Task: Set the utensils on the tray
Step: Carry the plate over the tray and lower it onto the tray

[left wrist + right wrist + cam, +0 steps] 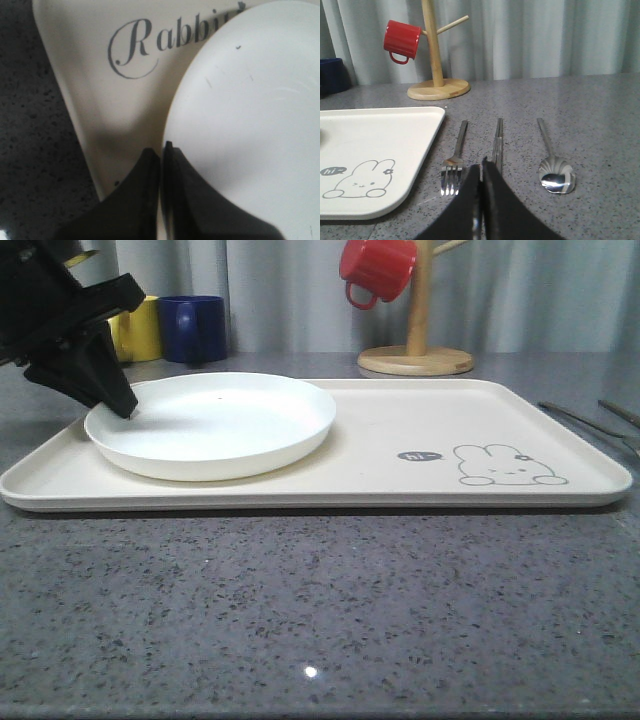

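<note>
The round shallow white plate is already sitting on the left half of the large flat cream rectangular tray, and the left gripper is pinching the plate's rim at its far left edge, with the jaws clamped on that thin lip. To finish this step well, the jaws should be opening fully before the arm is lifting away, so the plate is not getting dragged or tipped.

Off to the right of the tray, on the grey speckled stone counter, the slim shiny silver metal fork, the pair of flat metal chopsticks and the silver metal spoon are lying side by side, none of them on the tray yet. The right gripper is hanging low just over the near end of the chopsticks, its jaws pressed together; they are not pinching the chopstick tips. It will probably be needing a flat, low pinch, since these pieces are thin and slippery
</note>
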